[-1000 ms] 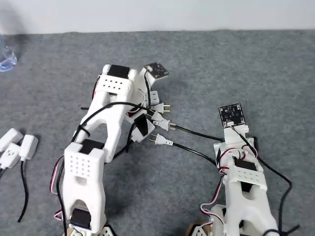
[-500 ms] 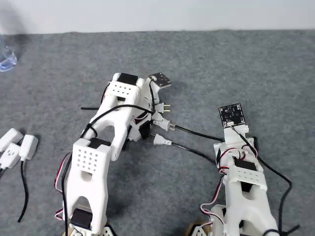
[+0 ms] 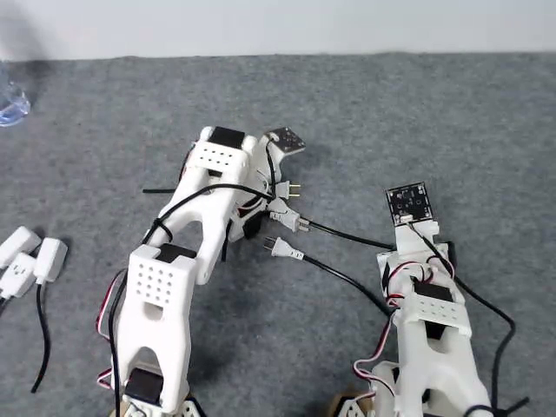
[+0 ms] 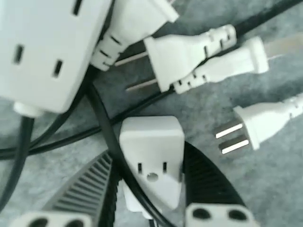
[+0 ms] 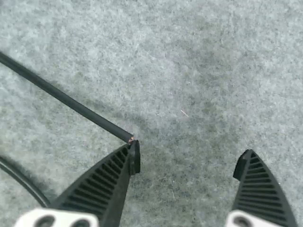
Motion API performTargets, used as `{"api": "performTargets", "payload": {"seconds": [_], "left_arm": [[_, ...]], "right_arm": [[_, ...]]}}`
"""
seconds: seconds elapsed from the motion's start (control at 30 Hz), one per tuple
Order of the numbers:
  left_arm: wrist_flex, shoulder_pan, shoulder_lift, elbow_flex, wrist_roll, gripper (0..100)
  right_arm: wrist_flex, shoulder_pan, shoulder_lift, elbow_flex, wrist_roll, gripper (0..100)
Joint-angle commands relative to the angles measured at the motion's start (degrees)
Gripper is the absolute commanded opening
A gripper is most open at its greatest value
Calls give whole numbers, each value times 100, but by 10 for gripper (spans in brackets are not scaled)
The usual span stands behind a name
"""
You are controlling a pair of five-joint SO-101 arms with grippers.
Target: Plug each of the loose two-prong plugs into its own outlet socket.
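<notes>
My left gripper (image 4: 149, 156) is shut on a small white outlet socket (image 4: 151, 165), with a black cable (image 4: 106, 123) running along one finger. Just beyond it lie four white two-prong plugs: three close together, and a fourth (image 4: 267, 120) apart from them. A larger white outlet block (image 4: 40, 47) lies close by. From above, the plugs (image 3: 291, 188) (image 3: 289, 221) (image 3: 283, 248) lie fanned out beside the left gripper (image 3: 258, 221). My right gripper (image 5: 187, 165) hangs open over bare carpet near a black cable (image 5: 66, 105).
Three more white outlet sockets (image 3: 17, 259) (image 3: 49, 258) with black cords (image 3: 41, 334) lie at the table's left edge. A clear bottle (image 3: 10, 100) stands at the far left corner. The right arm (image 3: 430, 321) stands folded at the front right. Grey carpet covers the table.
The left arm has lowered and its gripper has closed on the small socket. The right arm has not moved.
</notes>
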Motion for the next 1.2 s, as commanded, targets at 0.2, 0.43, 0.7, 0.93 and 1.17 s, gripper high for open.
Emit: {"api": "performTargets", "payload": {"seconds": [0.2, 0.43, 0.7, 0.93, 1.17], "left_arm": [[782, -686, -1723, -242, -325, 76], [782, -1547, -2769, 585, -818, 76], [782, -2734, -3763, 1341, -1626, 76], [765, -3112, -4088, 2237, -1908, 76], [765, -1767, -4624, 3336, -1899, 76]], "right_arm": [[-127, -40, 4, -35, 62, 314], [-127, -48, 4, -35, 62, 314], [-136, -57, 4, -35, 62, 314], [-145, -66, 4, -35, 62, 314], [-145, -57, 4, -35, 62, 314]]}}
